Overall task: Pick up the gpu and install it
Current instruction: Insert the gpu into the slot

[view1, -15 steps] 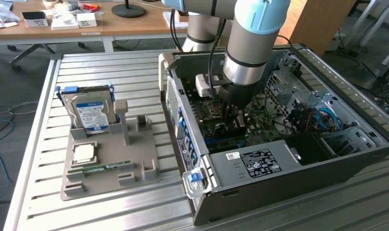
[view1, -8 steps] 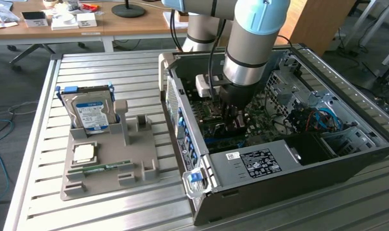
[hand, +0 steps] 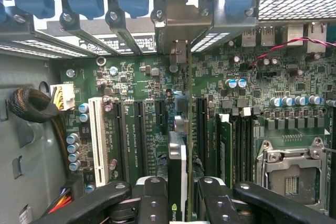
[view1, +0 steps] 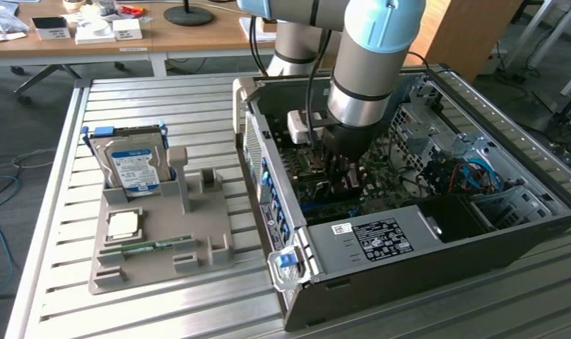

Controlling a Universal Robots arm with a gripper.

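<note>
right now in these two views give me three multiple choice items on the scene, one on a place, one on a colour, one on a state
1. Where is the gripper?
A. over the grey parts tray
B. down inside the open computer case
C. above the wooden desk

2. What colour is the label on the hard drive standing in the grey parts tray?
A. blue and white
B. red and black
C. yellow

3. What state is the gpu in?
A. lying flat in the tray
B. lying on the slatted table
C. held edge-on between the gripper fingers above the motherboard slots

Key: 1 B, the arm reaches down into the computer case. 2 A, the label shows blue with white. 3 C, the wrist view shows the card clamped between the fingers over the slots.
</note>
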